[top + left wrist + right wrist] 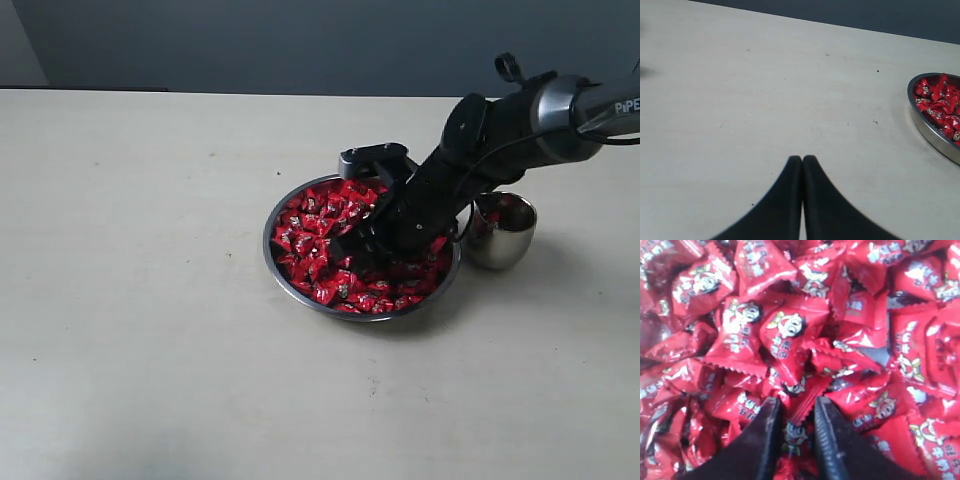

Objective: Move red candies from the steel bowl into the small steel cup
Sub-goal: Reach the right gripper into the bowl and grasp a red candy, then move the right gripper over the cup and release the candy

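The red candies [315, 225] are lying heaped in the steel bowl [268, 245], filling it almost to the rim, and my right gripper [352, 245] is reaching down into the middle of that heap. In the right wrist view my right gripper [796, 407] is holding its two fingers only narrowly apart, and one of the red candies [790, 325] is sitting wedged between them; I am reading that as a pinch on a single wrapped sweet, with its neighbours crowding both fingers.

The small steel cup [500, 240] is standing upright on the table [150, 300] just beside the bowl, on the side my right arm is coming from. Something red is showing at its mouth, but I cannot tell whether that is a sweet inside or only a reflection of the pile.

My left gripper [802, 161] is hanging over bare table with its fingers pressed together and nothing between them, well apart from the steel bowl [930, 132], whose edge and a few red candies [940, 102] are showing at the side of that view.

Judging by how things are lying, I am barely into the job: the bowl is holding nearly everything, the cup is holding little if anything, and lifting, carrying and dropping this sweet are all waiting to be done.
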Tool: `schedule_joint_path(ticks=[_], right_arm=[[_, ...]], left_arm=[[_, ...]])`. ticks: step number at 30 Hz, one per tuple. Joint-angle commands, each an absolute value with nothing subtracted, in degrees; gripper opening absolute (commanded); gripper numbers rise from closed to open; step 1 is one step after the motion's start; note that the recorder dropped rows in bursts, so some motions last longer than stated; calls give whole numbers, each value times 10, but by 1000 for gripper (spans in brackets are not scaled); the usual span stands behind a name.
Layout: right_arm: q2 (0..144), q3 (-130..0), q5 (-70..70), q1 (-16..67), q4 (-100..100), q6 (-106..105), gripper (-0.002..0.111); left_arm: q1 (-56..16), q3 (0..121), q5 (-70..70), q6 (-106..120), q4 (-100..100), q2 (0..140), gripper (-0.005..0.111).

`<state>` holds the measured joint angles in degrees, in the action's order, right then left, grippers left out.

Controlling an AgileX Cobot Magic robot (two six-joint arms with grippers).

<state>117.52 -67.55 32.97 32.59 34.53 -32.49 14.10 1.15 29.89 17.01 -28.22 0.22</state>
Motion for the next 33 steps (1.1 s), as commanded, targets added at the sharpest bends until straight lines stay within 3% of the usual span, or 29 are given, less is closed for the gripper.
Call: schedule_joint_path(ticks=[1, 10, 16, 23, 33], right_arm=[[1154, -679, 346, 327, 326, -309, 0], [1040, -679, 358, 325, 243, -271, 0], [978, -679, 371, 273, 218, -259, 0], [982, -666, 370, 186, 217, -256, 0], [1024, -641, 340, 166, 195, -256, 0]], left_arm=[[142, 10, 296, 169, -283, 0, 0], [142, 10, 295, 169, -283, 0, 0], [142, 10, 295, 169, -283, 0, 0], [142, 10, 295, 169, -283, 0, 0], [142, 10, 295, 169, -283, 0, 0]])
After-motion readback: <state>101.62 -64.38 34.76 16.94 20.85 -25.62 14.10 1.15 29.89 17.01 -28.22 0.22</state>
